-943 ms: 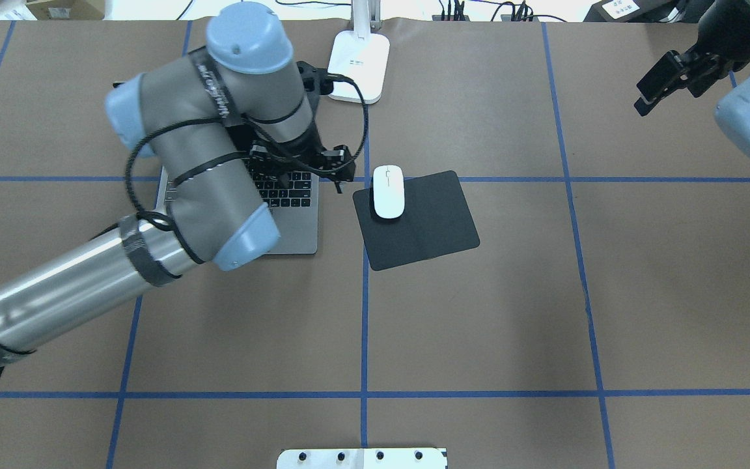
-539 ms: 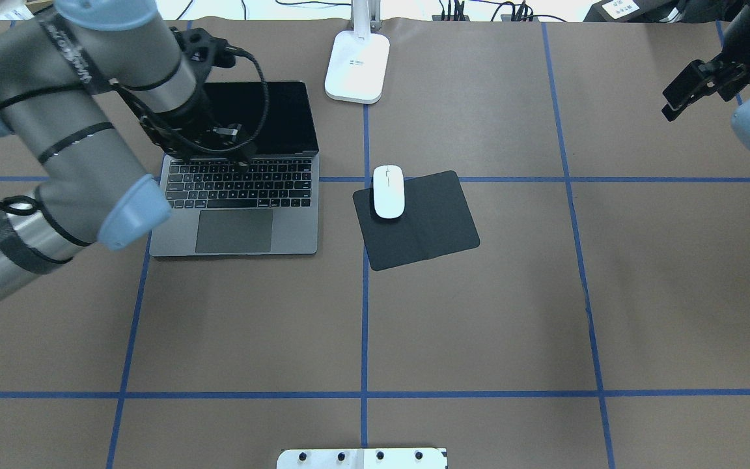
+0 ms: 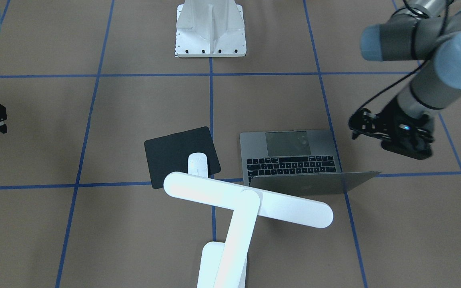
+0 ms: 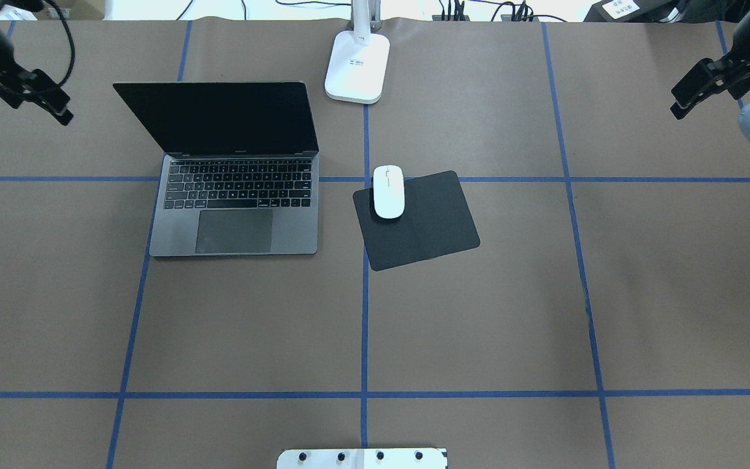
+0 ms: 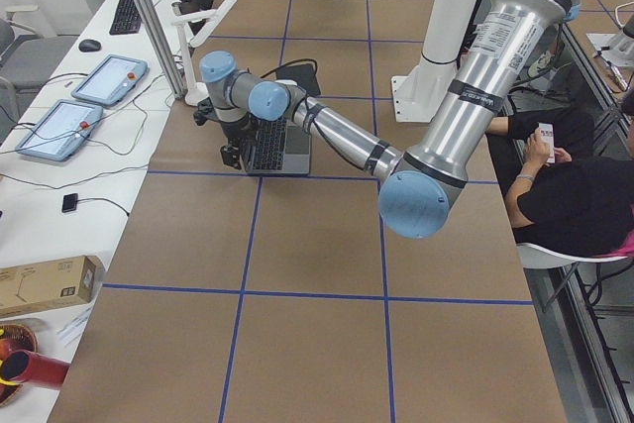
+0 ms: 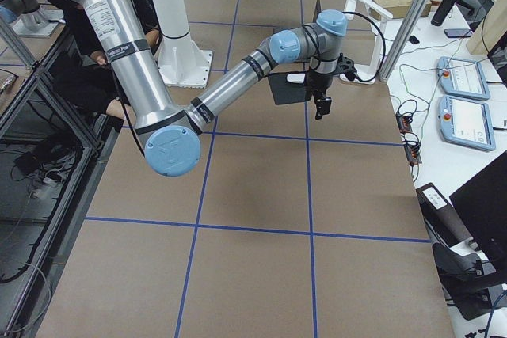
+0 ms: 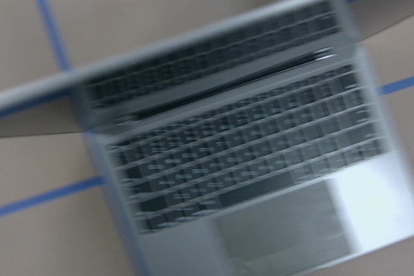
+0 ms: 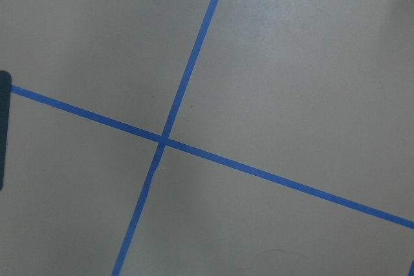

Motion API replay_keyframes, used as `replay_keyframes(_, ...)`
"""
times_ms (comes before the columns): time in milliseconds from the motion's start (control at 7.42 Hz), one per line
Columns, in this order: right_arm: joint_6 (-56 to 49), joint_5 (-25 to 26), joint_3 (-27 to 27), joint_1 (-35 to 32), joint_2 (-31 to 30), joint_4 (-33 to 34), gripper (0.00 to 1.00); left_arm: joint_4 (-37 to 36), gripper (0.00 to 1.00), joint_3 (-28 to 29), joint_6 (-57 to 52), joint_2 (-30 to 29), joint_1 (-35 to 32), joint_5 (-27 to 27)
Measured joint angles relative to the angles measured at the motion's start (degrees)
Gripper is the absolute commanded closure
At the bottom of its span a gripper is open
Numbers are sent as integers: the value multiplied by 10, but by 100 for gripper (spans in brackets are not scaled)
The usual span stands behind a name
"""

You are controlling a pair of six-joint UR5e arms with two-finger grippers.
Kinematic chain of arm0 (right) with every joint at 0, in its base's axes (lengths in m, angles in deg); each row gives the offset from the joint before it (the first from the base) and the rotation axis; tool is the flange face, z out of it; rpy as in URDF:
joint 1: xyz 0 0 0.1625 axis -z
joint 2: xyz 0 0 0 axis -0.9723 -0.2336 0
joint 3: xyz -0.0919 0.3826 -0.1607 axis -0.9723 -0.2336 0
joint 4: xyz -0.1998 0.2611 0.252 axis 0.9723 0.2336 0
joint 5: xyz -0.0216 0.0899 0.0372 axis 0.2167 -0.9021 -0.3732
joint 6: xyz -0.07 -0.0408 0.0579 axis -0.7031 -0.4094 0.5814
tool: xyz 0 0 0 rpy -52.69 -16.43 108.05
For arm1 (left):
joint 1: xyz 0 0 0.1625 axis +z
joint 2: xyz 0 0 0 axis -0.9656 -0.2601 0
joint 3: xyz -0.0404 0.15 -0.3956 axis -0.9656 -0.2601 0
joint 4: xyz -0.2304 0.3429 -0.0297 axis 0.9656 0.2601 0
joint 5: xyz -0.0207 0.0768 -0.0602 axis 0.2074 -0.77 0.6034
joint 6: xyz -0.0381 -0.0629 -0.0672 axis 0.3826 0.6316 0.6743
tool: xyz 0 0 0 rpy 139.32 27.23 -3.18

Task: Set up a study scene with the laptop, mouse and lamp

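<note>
The laptop (image 4: 235,195) stands open left of centre, screen dark; the front-facing view (image 3: 294,154) shows its keyboard and lid back. The white mouse (image 4: 388,191) lies on the far left corner of a black pad (image 4: 427,225). The lamp's flat base (image 4: 357,65) stands at the far edge and its bar head (image 3: 246,200) is up above the far edge. My left gripper (image 4: 62,116) hovers left of the laptop, empty, fingers open. My right gripper (image 4: 676,111) hovers far right, empty, fingers open.
A white bolted pedestal (image 3: 210,28) stands at the robot's side of the table, with its edge in the overhead view (image 4: 362,458). Blue tape lines grid the brown table. Cables run along the far edge behind the lamp base.
My left arm has swung from over the laptop keyboard away to the far left, uncovering the laptop. My right gripper has shifted a little to the right. Laptop, mouse and lamp stay put.
</note>
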Motion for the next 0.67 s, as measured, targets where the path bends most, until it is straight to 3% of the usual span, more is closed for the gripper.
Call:
replay_keyframes(404, -5, -5, -2, -66, -63, 0, 0, 15, 0, 114, -122, 7, -106, 10)
replay_keyframes(673, -17, -24, -1, -120, -129, -11, 0, 32, 0, 158, -177, 26, -154, 11)
